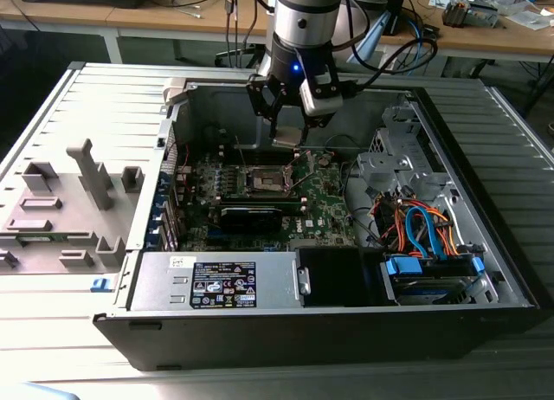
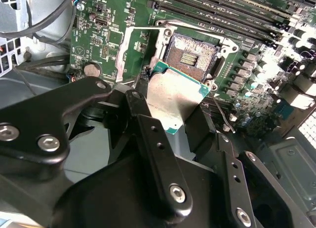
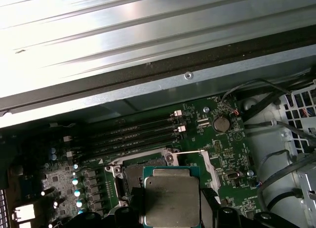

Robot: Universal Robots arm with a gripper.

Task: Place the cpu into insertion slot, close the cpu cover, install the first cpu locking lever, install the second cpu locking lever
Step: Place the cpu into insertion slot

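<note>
My gripper (image 1: 287,133) hangs inside the open computer case, shut on the cpu (image 1: 287,138), a flat square chip with a silver-grey top. In both wrist views the cpu (image 2: 177,98) (image 3: 172,201) sits clamped between the two black fingers (image 2: 148,122), a little above the board. The insertion slot (image 2: 190,53) (image 1: 266,182) lies open just beyond the chip, its dark contact field bare; in the first wrist view the insertion slot (image 3: 129,174) is partly hidden behind the chip. The cpu cover (image 2: 123,53) (image 3: 210,169) is swung back beside the socket. A thin locking lever (image 2: 222,117) sticks out next to the socket.
Memory slots (image 3: 133,134) run along one side of the socket. A long black block (image 1: 251,216) sits on the board in front of it. A power supply (image 1: 216,283), a bundle of orange and blue cables (image 1: 424,227) and the case walls (image 1: 286,93) surround the board.
</note>
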